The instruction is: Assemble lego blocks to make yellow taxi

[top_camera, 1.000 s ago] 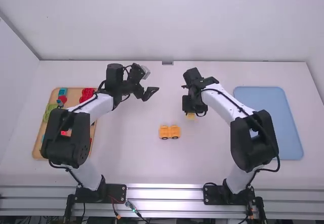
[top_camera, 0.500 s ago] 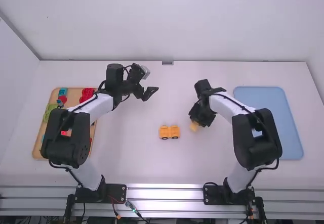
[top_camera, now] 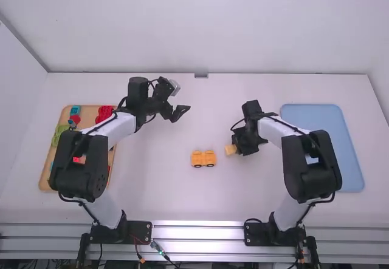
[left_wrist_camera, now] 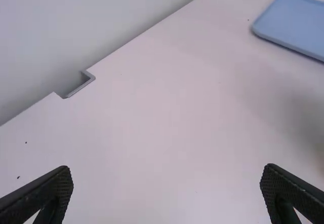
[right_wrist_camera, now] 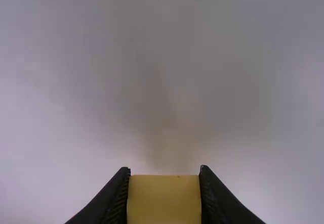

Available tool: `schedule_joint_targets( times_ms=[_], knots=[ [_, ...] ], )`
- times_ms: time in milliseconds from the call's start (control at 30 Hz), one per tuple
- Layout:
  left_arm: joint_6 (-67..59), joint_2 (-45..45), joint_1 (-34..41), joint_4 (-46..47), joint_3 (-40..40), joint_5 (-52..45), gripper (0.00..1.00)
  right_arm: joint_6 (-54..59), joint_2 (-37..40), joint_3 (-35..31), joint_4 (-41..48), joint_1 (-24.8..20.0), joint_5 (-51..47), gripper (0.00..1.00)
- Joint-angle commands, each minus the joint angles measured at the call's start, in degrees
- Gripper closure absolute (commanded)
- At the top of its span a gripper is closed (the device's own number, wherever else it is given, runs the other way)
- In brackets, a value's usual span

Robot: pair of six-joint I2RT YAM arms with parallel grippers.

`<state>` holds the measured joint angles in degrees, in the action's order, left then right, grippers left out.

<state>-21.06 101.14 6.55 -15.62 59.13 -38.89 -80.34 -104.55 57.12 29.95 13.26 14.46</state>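
In the high view my right gripper (top_camera: 237,148) is low at the table's middle, right of the yellow car body (top_camera: 203,158), a gap between them. A yellow block (top_camera: 230,150) pokes out from its fingers. The right wrist view has my right gripper (right_wrist_camera: 164,196) closed on that yellow block (right_wrist_camera: 164,199), one finger on either side. My left gripper (top_camera: 180,112) hangs over the table farther back and to the left, spread wide. In the left wrist view the left gripper (left_wrist_camera: 167,191) has bare table between its fingers.
A wooden tray (top_camera: 89,112) with red, green and teal blocks lies at the left, partly beneath the left arm. On the right is a blue tray (top_camera: 340,147), close to the right arm. A small grey notch (top_camera: 201,75) marks the table's far edge.
The right gripper, with the yellow block in it, has moved towards the near side and slightly right, and has turned so the block points left. The left arm and the car body have stayed put.
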Motion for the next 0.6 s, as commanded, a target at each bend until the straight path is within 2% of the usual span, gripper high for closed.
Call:
schedule_joint_targets(
  times_ms=[0,267,500,567],
  knots=[
    [-0.85,0.55,-0.48,0.2,-0.28,-0.68,0.01,-6.03,1.27,-1.42,0.26,0.79,0.59,1.0],
    [-0.87,0.55,-0.24,0.17,-0.28,-0.66,0.01,-8.57,1.18,-2.32,0.72,1.16,0.5,1.0],
    [-0.85,0.55,-0.44,0.17,-0.28,-0.66,0.01,-11.23,1.05,-5.25,-2.56,1.42,0.59,0.99],
    [-0.85,0.55,-0.11,0.17,-0.28,-0.68,0.01,-11.43,1.05,-6.78,-5.07,1.42,1.33,0.83]
  ],
)
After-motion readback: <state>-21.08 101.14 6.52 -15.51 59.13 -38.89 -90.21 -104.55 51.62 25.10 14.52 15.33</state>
